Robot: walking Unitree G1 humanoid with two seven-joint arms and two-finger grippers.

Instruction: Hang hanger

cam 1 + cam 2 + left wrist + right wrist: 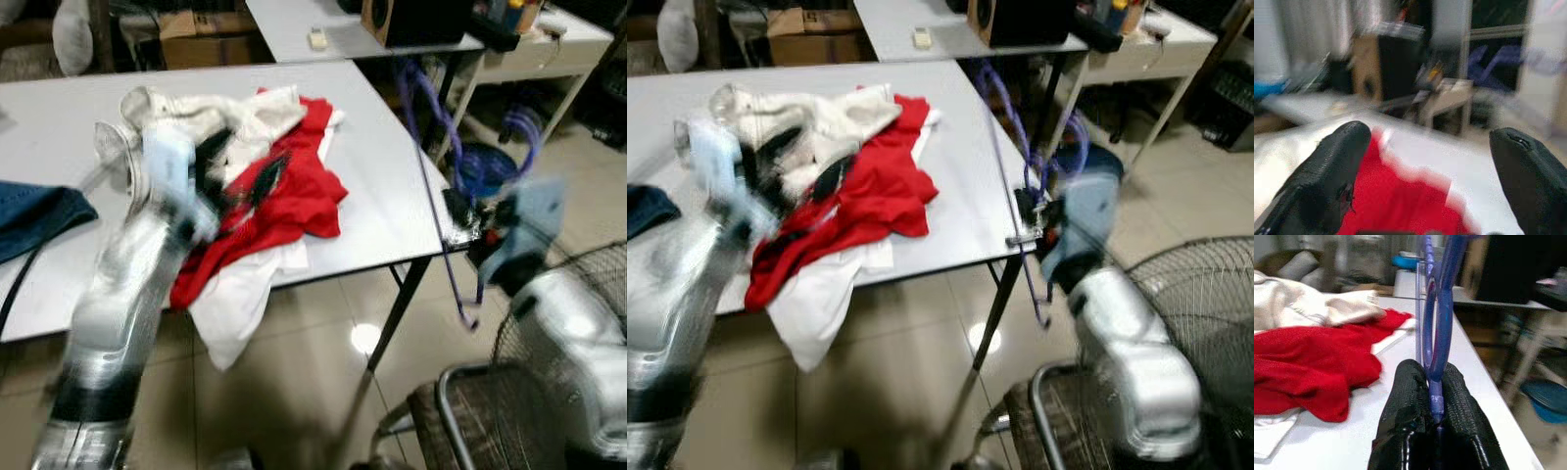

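A purple plastic hanger [431, 186] stands upright beside the table's right edge, pinched in my right gripper [1434, 401], whose two black fingers [1406, 396] are shut on its thin bar. The hanger [1440, 308] rises straight up from the fingertips in the right wrist view. My left gripper [240, 171] hovers over the red garment [284, 211] on the white table [382, 176]. Its fingers [1334, 166] are spread wide apart with nothing between them.
A pile of white clothes [216, 113] lies behind the red garment, and white fabric [230, 304] hangs over the table's front edge. Blue cloth [39, 215] lies at the left. A floor fan [568, 323] and a chair [470, 411] stand at the right. A second table [323, 29] stands behind.
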